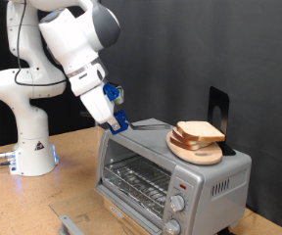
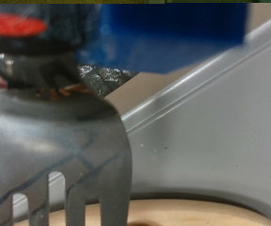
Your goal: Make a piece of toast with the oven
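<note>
The stack of toast (image 1: 199,132), pale with a tan crust, lies on a round wooden plate (image 1: 195,152) on top of the silver oven (image 1: 205,181). The oven's front is open and its wire rack (image 1: 136,181) shows. My gripper (image 1: 116,116), with blue fingers, hangs over the oven's top on the exterior view's left side. It is shut on a slotted metal spatula (image 1: 146,124) whose blade reaches towards the plate. In the wrist view the spatula blade (image 2: 70,160) fills the foreground, with the plate's wooden edge (image 2: 192,212) just beyond it.
The oven's two knobs (image 1: 178,206) are on its front at the exterior view's right. A black stand (image 1: 217,108) rises behind the plate. The oven's lowered door (image 1: 70,221) juts out at the exterior view's bottom. The robot's base (image 1: 31,147) stands on the table at the left.
</note>
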Action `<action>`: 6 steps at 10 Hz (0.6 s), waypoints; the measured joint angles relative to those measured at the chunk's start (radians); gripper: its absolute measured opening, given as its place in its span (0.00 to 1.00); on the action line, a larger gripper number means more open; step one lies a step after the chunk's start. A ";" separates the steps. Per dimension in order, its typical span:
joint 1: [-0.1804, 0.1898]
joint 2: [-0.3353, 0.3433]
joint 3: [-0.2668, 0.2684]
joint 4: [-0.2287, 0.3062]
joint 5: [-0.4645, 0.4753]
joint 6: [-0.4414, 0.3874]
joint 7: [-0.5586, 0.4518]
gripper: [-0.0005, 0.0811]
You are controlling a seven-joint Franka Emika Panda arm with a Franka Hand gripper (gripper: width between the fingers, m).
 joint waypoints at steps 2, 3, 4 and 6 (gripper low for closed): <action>0.000 0.002 0.026 -0.001 -0.039 0.009 0.037 0.43; 0.000 0.004 0.039 -0.003 -0.043 0.019 0.048 0.43; 0.000 0.006 0.050 -0.003 -0.043 0.031 0.054 0.43; 0.000 0.008 0.067 -0.004 -0.043 0.039 0.065 0.43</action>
